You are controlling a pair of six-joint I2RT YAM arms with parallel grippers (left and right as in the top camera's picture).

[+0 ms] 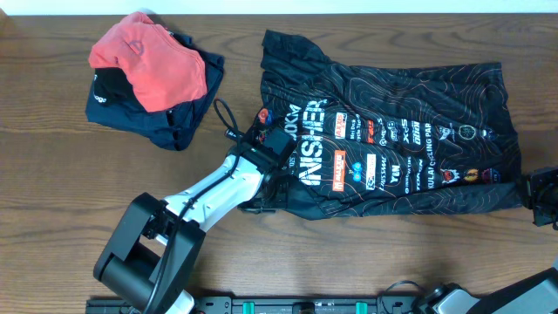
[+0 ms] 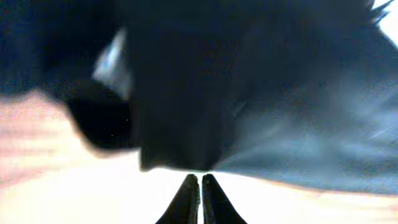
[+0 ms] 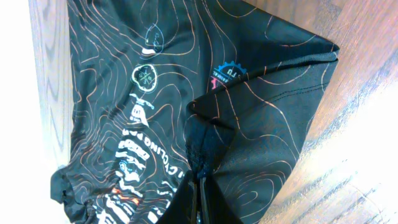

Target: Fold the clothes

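black jersey [image 1: 392, 131] lettered "inisher" lies spread on the tabletop [image 1: 52, 174]; right hand [image 3: 199, 185] pinches its bunched edge, left hand [image 2: 200, 182] pressed together at the opposite edge

- A robotics lab bench is filling the overhead view: two robot arms are standing at one wood-grain table [image 1: 52, 174].
- The left arm [image 1: 209, 196], white and black and trailing a loose black cable [image 1: 225, 118], is reaching in from 7 o'clock; the right arm [image 1: 536, 288] is entering at 5 o'clock.
- A mounting rail [image 1: 288, 305] is running along the 6 o'clock edge.
- Clothes are lying straight on the tabletop: a black jersey [image 1: 392, 131] at 3 o'clock, a coral-red and navy heap [image 1: 153, 74] at 10 o'clock.
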